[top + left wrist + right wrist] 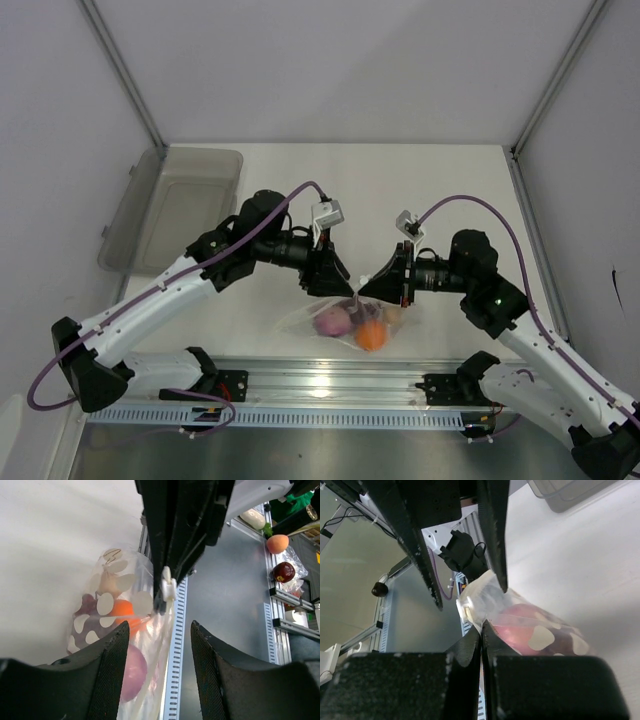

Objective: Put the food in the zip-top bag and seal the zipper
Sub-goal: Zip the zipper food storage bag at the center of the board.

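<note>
Pale panel walls enclosed a white surface (450, 200), with a grey translucent tub (175, 205) at its far left corner and an aluminium rail (330, 385) along the near edge.

Position of the work: the zip-top bag (345, 322) was held up over the front middle of the surface, just beyond the rail and directly under both end effectors. It held the food: an orange (371, 337), a purple-red onion (332, 321) and a pale garlic bulb (392, 314). The berries could not be picked out with certainty. White oval patches marked the clear film.

Right end effector (481, 630): fingers pressed flat together, pinching the bag's upper edge, with a small white tab (466, 606) just beside the grip.

Left end effector (160, 635): fingers spread well apart, with the zipper (152, 690) running through the gap. Whether either finger touched it I could not tell.

Arm pose: both arms reached inward from their bases, elbows bent outward, wrists nearly level. The two end effectors met nose to nose, almost touching, over the bag's mouth.

Surroundings: beyond the rail, the left wrist view showed a grey floor and shelving that carried a peach-coloured fruit (277, 543) and a dark red one (283, 571).
</note>
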`<action>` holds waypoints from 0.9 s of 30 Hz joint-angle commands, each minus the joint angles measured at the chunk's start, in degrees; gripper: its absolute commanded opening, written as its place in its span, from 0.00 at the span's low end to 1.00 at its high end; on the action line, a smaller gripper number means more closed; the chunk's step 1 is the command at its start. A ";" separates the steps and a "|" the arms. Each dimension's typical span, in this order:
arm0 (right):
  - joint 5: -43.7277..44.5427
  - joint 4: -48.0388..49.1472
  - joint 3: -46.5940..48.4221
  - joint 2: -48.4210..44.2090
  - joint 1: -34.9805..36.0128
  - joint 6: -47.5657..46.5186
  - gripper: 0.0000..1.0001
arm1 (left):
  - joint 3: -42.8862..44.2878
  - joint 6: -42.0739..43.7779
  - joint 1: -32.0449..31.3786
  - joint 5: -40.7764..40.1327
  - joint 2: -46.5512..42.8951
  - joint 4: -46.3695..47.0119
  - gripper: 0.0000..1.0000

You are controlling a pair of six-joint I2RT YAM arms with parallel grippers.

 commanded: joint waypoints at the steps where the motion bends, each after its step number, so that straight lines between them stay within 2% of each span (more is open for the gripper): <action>1: 4.36 2.29 -1.16 -3.10 1.64 2.27 0.00 | 2.87 -3.49 0.40 -0.17 1.38 4.09 0.55; 8: 9.63 2.65 -2.30 -4.07 4.81 3.51 0.00 | 2.69 -8.77 0.31 -1.32 2.61 9.19 0.48; 27: 13.77 5.81 -2.74 -3.98 5.96 7.20 0.00 | 1.03 -9.39 0.22 1.41 2.87 10.68 0.34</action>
